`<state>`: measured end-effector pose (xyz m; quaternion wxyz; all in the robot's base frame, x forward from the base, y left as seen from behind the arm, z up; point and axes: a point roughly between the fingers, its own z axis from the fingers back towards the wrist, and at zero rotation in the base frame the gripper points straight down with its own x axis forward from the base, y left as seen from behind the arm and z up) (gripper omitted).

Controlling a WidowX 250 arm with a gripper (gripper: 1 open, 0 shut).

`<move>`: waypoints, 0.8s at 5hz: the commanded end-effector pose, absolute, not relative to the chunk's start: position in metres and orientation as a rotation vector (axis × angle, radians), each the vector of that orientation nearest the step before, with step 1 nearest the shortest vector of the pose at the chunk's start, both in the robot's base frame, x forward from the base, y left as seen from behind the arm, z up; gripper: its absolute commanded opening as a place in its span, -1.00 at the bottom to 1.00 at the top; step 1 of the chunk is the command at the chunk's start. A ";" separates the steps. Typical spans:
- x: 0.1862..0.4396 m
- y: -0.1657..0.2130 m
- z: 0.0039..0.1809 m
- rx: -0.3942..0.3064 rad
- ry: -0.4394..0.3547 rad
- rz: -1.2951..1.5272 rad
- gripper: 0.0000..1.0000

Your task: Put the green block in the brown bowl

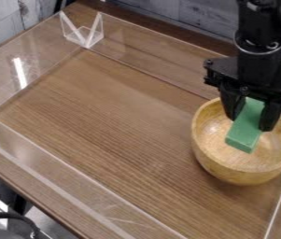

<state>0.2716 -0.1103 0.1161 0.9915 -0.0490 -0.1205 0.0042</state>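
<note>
We've got a wood-grain tabletop (105, 112) with clear acrylic walls (55, 56) around it. The hand (255, 117) is clenched on the green block (246, 131), holding it upright inside the brown bowl (217, 154).

Block (246, 129): solid bright green, no markings. Bowl (225, 161): light tan-brown wood, faint grain, paler yellow inside; gripper (252, 116) black. Table (118, 121): mid-brown wood with fine straight grain lines, bordered by clear walls (80, 28) showing white glints.
</note>
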 end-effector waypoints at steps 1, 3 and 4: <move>0.280 -0.111 0.129 -0.116 -0.290 0.016 -1.00; 0.281 -0.111 0.129 -0.118 -0.292 0.020 -1.00; 0.282 -0.111 0.129 -0.119 -0.292 0.021 -1.00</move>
